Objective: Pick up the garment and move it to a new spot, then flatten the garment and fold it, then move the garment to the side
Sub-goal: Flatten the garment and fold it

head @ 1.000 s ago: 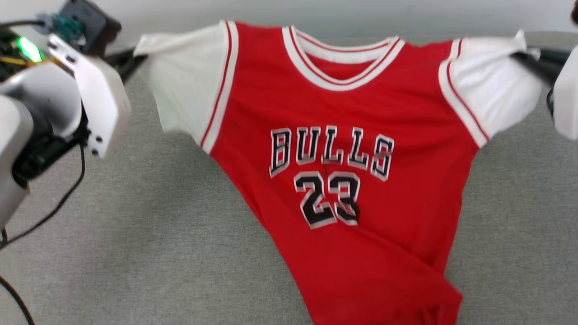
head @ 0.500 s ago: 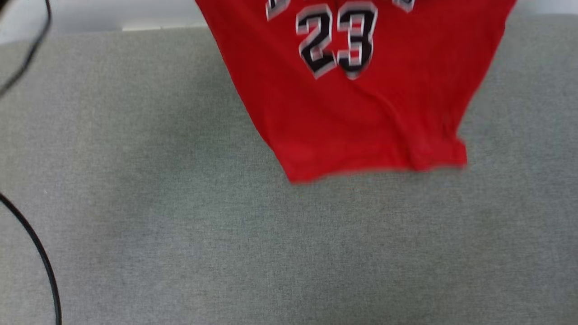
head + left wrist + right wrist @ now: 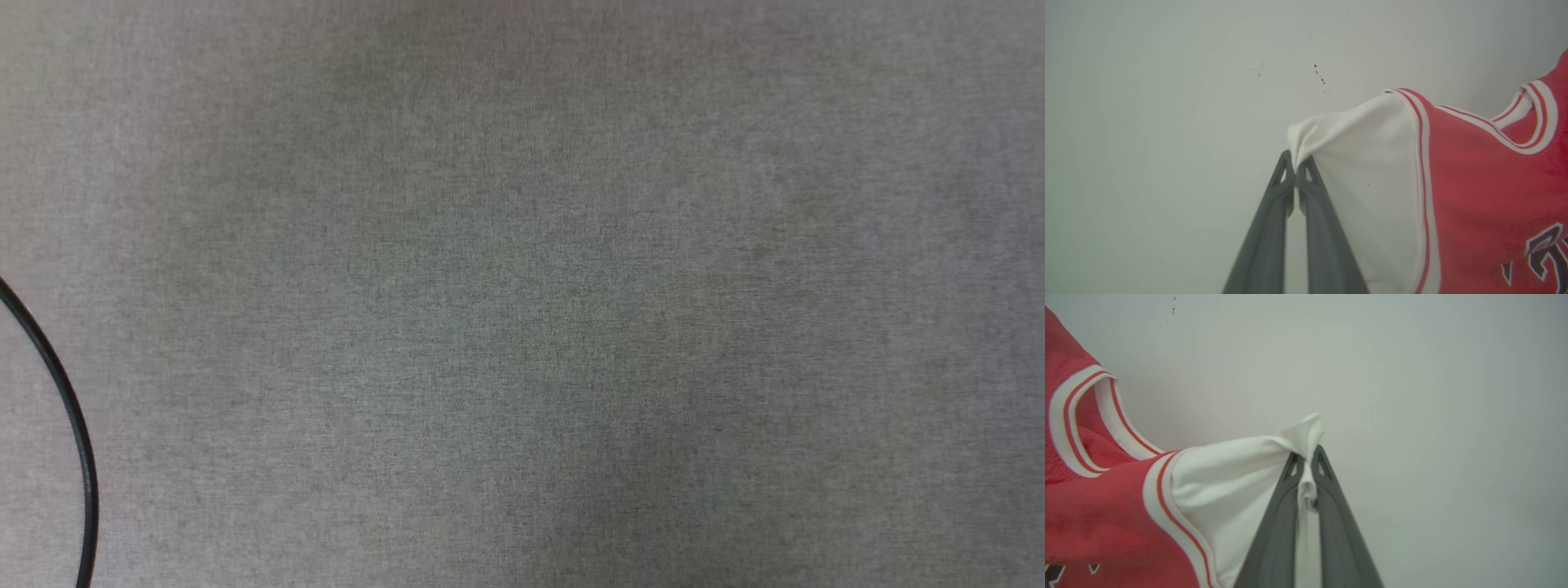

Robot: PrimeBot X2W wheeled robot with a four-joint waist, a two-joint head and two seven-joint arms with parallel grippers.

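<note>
The head camera has lost sight of the lifted shirt: a second ago it showed the whole shirt stretched between the two arms, half a second ago just the hem and number at the top of the view, and now it looks onto the grey cloth of the bench [image 3: 522, 294] with a black cable [image 3: 75, 425] curving along the left edge. That shift looks more like the shirt's doing than the camera's. From the wrists, the garment [image 3: 1474, 183] is up in the air in front of a pale wall [image 3: 1167, 102]. The left gripper [image 3: 1295, 163] has its fingers pinched together on the bunched tip of one white sleeve, and the right gripper [image 3: 1306, 461] is clamped the same way on the other, with a twist of white cloth poking out past the tips. The red body and striped collar sag between them. I'd say the shirt is lifted and spread, ready to be carried over and laid down. Whether the hem hangs clear of the bench I can't tell from here.
</note>
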